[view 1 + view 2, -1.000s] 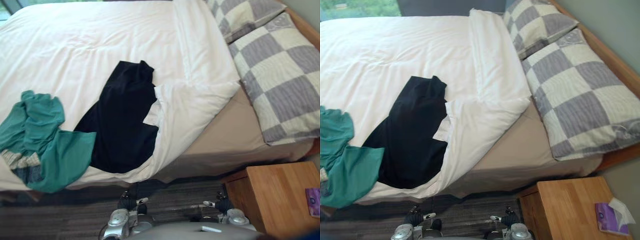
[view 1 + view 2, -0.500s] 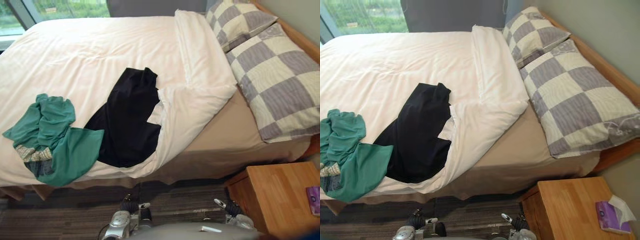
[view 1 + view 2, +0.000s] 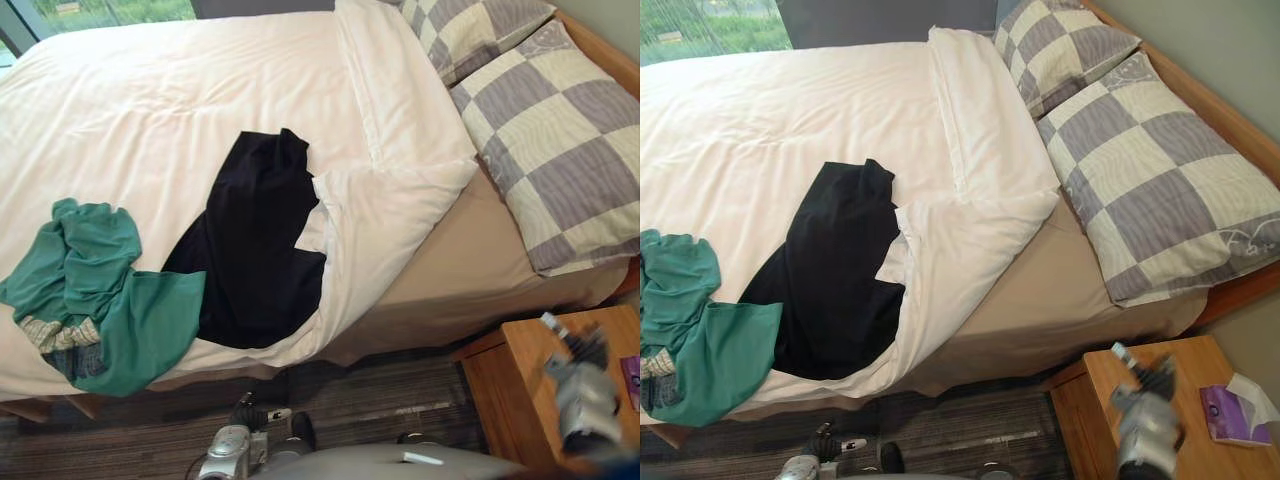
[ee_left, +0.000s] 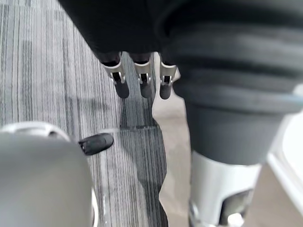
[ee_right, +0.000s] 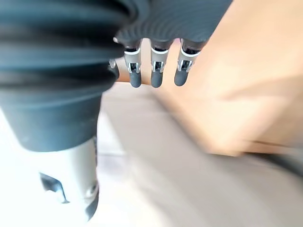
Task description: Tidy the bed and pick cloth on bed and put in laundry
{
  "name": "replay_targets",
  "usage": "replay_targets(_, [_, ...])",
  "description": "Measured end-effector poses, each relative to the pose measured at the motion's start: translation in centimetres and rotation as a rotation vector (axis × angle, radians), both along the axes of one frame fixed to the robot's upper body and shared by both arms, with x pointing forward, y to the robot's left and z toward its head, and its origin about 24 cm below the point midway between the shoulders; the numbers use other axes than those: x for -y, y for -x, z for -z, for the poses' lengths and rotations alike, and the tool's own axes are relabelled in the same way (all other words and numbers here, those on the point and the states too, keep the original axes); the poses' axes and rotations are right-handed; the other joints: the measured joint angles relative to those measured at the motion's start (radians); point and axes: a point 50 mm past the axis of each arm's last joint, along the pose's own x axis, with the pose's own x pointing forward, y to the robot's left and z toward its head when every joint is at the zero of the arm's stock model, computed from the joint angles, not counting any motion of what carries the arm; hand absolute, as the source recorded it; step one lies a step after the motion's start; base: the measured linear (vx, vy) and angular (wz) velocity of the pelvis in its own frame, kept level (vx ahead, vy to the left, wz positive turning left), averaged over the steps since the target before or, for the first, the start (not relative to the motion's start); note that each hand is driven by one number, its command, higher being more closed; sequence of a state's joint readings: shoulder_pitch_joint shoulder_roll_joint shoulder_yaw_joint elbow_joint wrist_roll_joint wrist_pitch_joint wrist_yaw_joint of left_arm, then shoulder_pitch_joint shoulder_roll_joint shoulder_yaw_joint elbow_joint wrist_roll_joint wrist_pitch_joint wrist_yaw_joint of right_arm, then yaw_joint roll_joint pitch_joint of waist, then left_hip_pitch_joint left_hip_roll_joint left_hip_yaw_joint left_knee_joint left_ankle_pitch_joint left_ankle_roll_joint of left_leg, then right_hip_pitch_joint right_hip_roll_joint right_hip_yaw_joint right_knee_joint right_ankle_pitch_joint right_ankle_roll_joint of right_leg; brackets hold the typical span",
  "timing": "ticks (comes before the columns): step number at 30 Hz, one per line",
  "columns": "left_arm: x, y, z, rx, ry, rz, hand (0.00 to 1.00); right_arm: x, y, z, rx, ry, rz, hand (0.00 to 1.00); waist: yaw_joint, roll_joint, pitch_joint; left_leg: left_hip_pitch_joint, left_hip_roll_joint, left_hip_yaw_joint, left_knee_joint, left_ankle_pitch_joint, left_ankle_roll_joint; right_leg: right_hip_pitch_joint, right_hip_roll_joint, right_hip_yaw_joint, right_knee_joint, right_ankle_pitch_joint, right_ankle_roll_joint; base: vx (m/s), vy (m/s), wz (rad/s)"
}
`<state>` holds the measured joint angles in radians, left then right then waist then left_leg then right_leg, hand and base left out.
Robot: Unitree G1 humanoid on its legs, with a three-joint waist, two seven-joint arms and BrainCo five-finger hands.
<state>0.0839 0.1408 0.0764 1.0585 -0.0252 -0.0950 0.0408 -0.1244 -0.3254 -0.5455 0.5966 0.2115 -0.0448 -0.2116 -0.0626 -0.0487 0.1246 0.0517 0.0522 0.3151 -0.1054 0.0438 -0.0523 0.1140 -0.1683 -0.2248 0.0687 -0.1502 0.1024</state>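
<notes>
Our right hand (image 3: 1145,375) has come up over the wooden nightstand (image 3: 1198,358), fingers straight and holding nothing. Our left hand (image 4: 142,80) hangs over the striped carpet (image 3: 380,395), fingers loose. At the bed's near left edge the green cloth (image 3: 95,290) lies bunched against the black cloth (image 3: 255,240) on the white duvet (image 3: 180,100). Its turned-back corner bares the tan sheet (image 3: 450,270). Two checked pillows (image 3: 560,150) lie far right.
</notes>
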Motion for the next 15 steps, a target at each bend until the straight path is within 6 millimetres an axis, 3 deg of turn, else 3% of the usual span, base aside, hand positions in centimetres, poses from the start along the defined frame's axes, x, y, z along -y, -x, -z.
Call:
replay_targets(9, [-0.1,0.2,-0.1,0.01,0.007,0.011,0.0,-0.5,-4.9,-7.7,0.164,0.279,-0.108,0.0,-0.004,0.002,-0.001,-0.04,0.02,-0.065,0.0,0.022,-0.015,-0.014,0.026,-0.039,0.019,0.006,-0.008,0.03,-0.031,0.21])
replay_targets(11, [-0.1,0.0,-0.2,0.02,0.01,0.016,0.0,-1.3,-6.8,-10.6,0.232,0.363,-0.157,0.0,-0.004,0.003,-0.001,-0.055,0.019,-0.079,0.0,0.03,-0.014,-0.024,0.025,-0.044,0.02,0.006,-0.007,-0.03,-0.005,0.09])
replay_targets(15, [-0.1,-0.2,-0.4,0.034,0.009,0.021,0.0,-3.0,-9.1,-13.4,0.28,0.452,-0.234,0.0,-0.001,0.002,0.012,-0.077,0.018,-0.107,-0.001,0.046,-0.01,-0.033,0.023,-0.065,0.02,0.006,-0.007,-0.07,-0.002,0.16])
